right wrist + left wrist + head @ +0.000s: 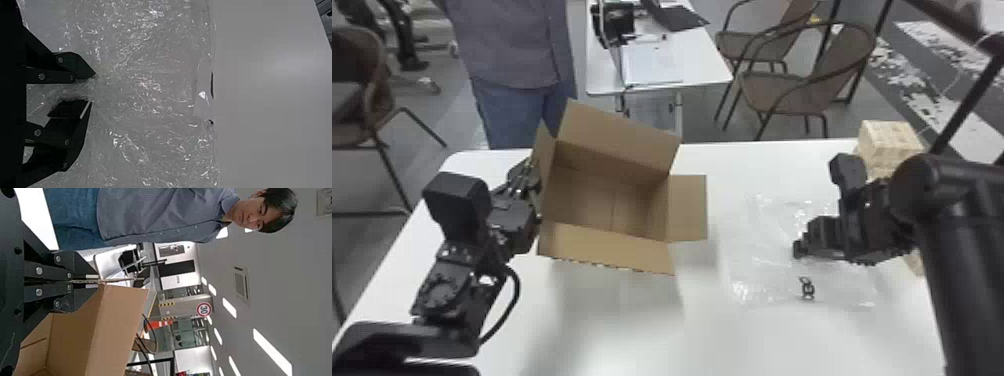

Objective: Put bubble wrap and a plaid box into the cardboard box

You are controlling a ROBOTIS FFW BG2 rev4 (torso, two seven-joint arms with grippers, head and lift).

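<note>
Right hand (798, 249) (of two) pinches one bubble wrap (757, 270)

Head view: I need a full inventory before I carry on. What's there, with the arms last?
cardboard box: 1, brown, open on the near table's left half
bubble wrap: 1 sheet, clear, flat on that table, right of the box
plaid box: at least 1, pale tan, far right, partly behind the right arm
near table: 1, white, foreground
back table: 1, white, behind, with dark items on it
chairs: 3, brown, one left, two back right
floor: grey, behind
left arm, end effector: 1, black, gripping the cardboard box's left flap
right arm, end effector: 1, black, at the bubble wrap
</note>
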